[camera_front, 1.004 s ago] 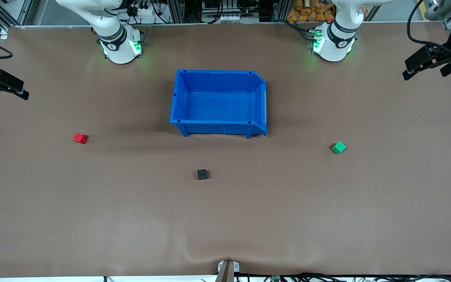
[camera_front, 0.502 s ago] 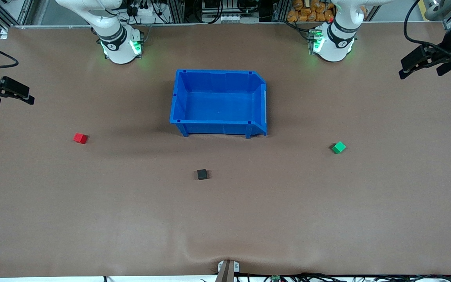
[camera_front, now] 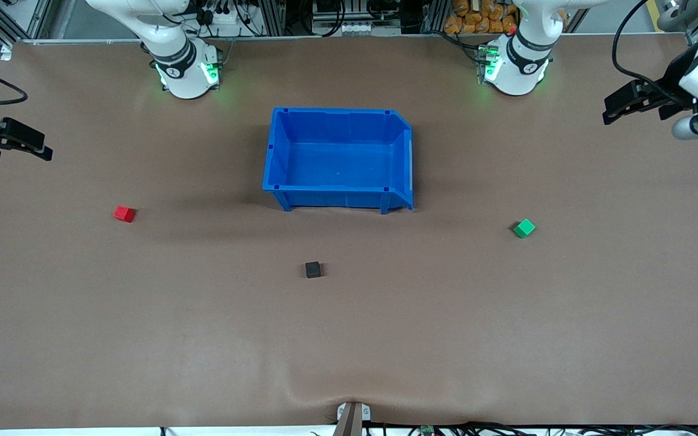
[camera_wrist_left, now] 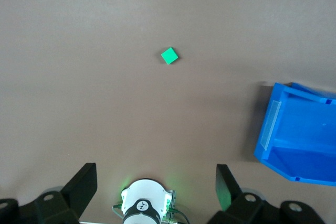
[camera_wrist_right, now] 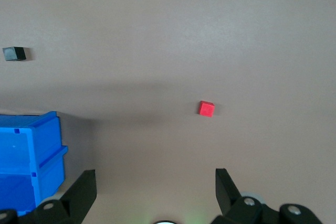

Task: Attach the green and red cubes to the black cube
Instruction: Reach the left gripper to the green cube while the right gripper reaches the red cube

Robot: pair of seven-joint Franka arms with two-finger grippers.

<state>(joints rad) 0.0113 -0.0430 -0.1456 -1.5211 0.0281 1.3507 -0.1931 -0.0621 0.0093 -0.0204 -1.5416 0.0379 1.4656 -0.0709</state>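
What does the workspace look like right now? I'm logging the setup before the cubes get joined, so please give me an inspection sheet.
Surface: brown table, a slight ripple at the edge nearest the front camera.
Job's things: red cube toward the right arm's end; green cube toward the left arm's end; black cube between them, nearest the camera; all apart.
Clutter: blue bin, empty, farther from the camera than the black cube.
Grippers: left tool and right tool open, empty, raised over the table ends.
Cables: some along the table's edges.
Surroundings: metal framing by the bases.

Blue bin — open-topped — on brown table.
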